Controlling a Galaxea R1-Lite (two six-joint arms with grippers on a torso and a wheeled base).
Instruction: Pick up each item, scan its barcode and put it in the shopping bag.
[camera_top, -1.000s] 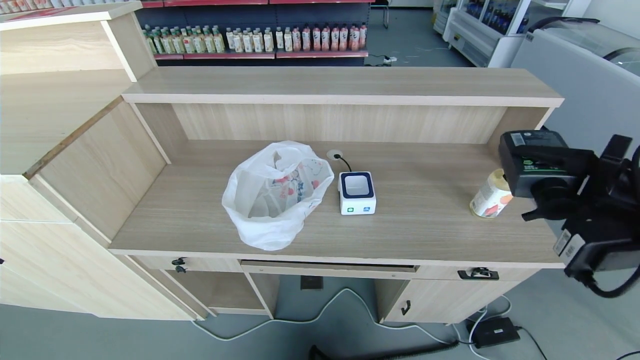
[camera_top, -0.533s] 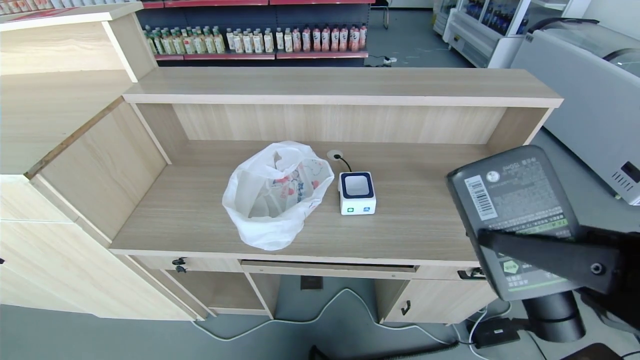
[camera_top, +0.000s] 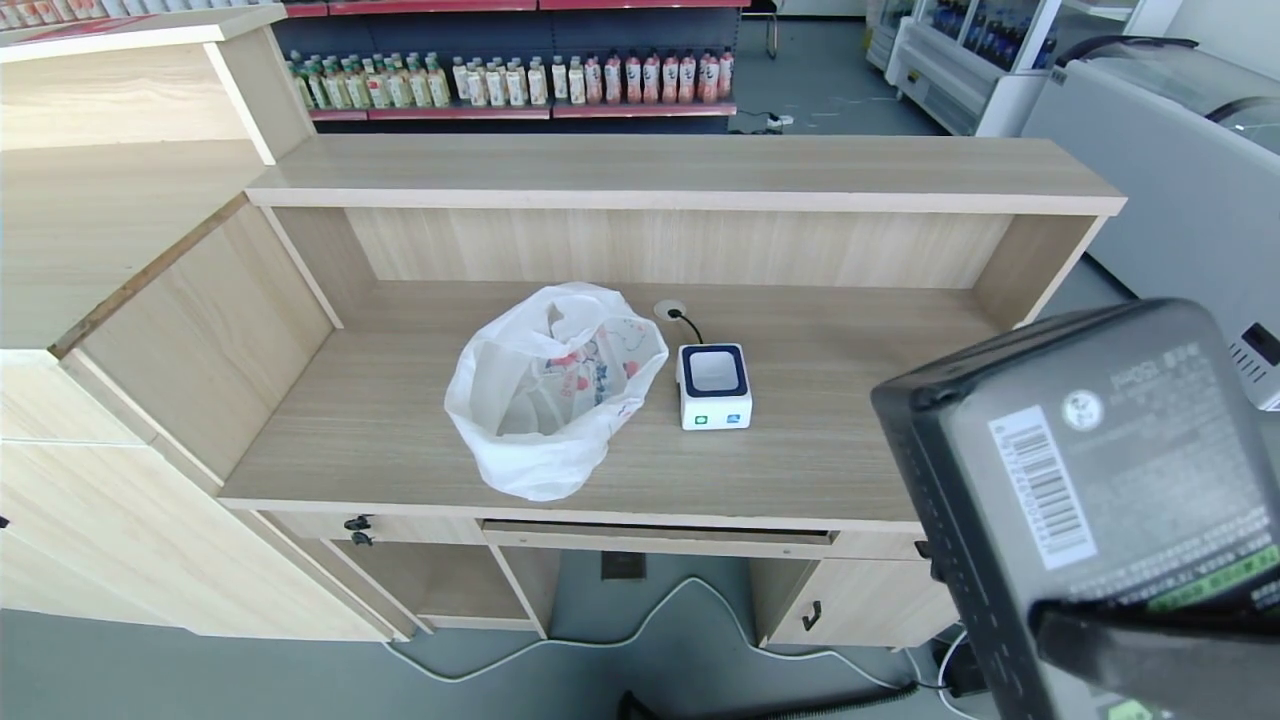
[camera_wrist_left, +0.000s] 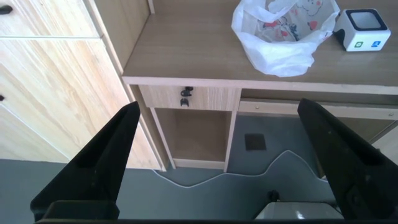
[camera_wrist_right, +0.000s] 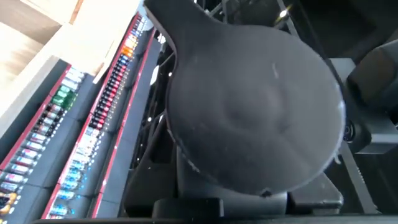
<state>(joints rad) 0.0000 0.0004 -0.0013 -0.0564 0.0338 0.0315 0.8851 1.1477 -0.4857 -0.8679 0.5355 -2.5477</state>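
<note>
Left gripper (camera_wrist_left: 217, 106): fingers spread, empty, before the counter's near left.
Counter (camera_top: 400, 430): pale wood, raised far ledge.
Shopping bag (camera_top: 545, 385): white, mouth open, left of centre.
Scanner (camera_top: 713, 385): just right of the bag.
Dark container (camera_top: 1090, 500): raised near right, barcode showing, clamped by the right gripper (camera_top: 1160, 655).
Room: bottle shelf (camera_top: 510, 80) far; freezers (camera_top: 1150, 110) far right.

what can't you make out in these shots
Head view: the black container, cut off by the right and bottom edges, hides the right end of the counter.
Head view: what is in the shopping bag is too small, partly under folds.
Right wrist view: the container hides what lies behind.
</note>
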